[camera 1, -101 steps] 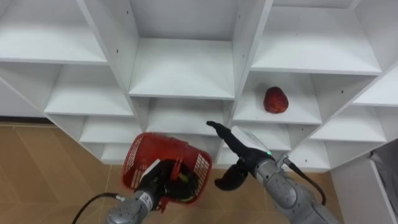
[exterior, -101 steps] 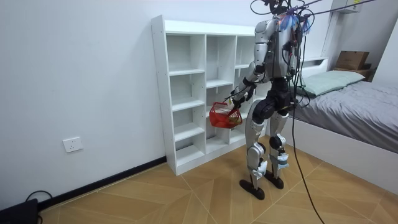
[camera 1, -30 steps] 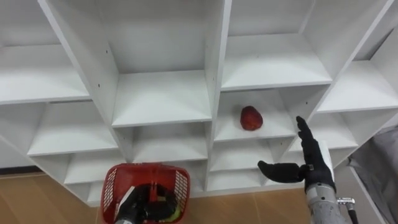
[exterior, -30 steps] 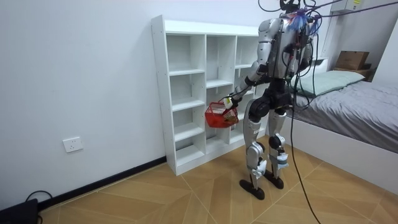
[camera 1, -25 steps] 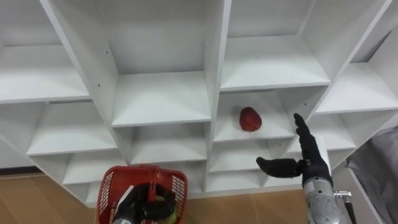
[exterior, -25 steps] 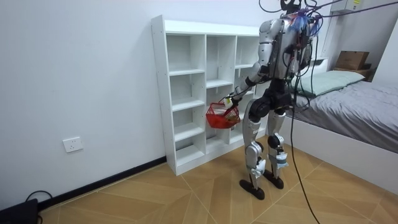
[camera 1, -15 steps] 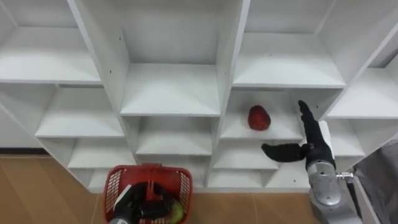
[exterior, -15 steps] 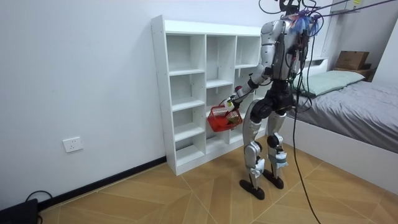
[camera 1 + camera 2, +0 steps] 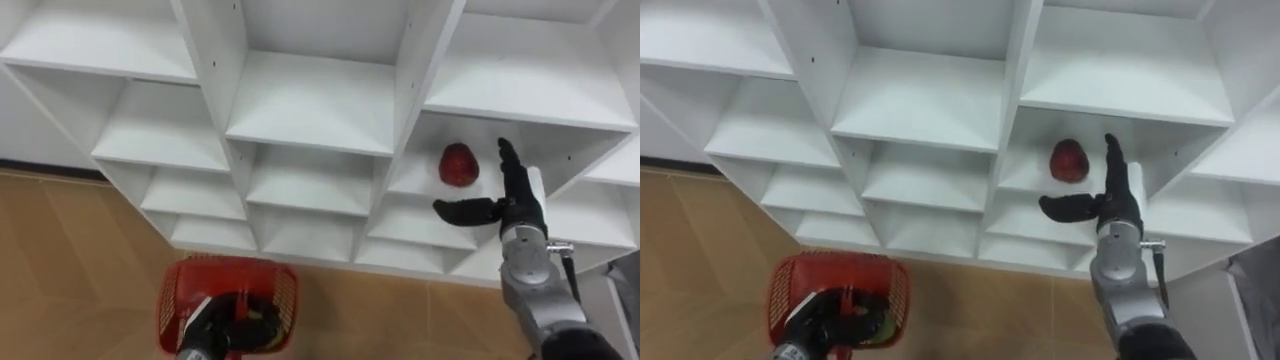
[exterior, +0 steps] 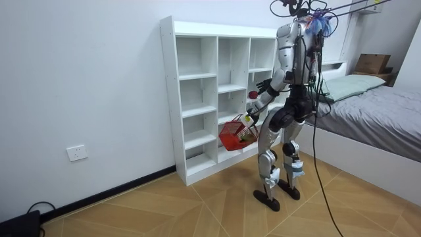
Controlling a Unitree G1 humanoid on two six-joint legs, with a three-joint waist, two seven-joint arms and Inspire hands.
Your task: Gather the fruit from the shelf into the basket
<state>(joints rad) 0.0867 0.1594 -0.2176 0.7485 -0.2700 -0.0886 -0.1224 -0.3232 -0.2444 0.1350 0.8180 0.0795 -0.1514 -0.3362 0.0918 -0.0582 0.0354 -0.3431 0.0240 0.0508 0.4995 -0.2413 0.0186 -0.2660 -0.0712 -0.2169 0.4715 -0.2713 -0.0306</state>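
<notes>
One red fruit [image 9: 459, 165] lies on a shelf board in the third column from the left of the white shelf unit [image 9: 310, 100], about midway along the board and set back from its front edge; whether it is an apple or some other fruit I cannot tell. The right hand [image 9: 518, 210] is raised at that compartment's front edge, just to the fruit's right and not touching it. Its fingers are straight and its thumb is spread wide to the left, a released, ready shape that I judge suits closing round the fruit from the side. The left hand [image 9: 225, 325] is clenched round the handle of the red basket [image 9: 175, 295], which hangs low over the wooden floor [image 9: 70, 250] below the unit's left-hand columns. Held there mouth up, it is clear of the reaching arm yet near enough to take the fruit

Both eye views give the narrow gap between hand and fruit. What they lack, the room view adds: the robot stands upright close before the end of the unit at the room view's right, a bed [image 10: 375, 99] behind it, the basket level with its thighs before the lower shelves
</notes>
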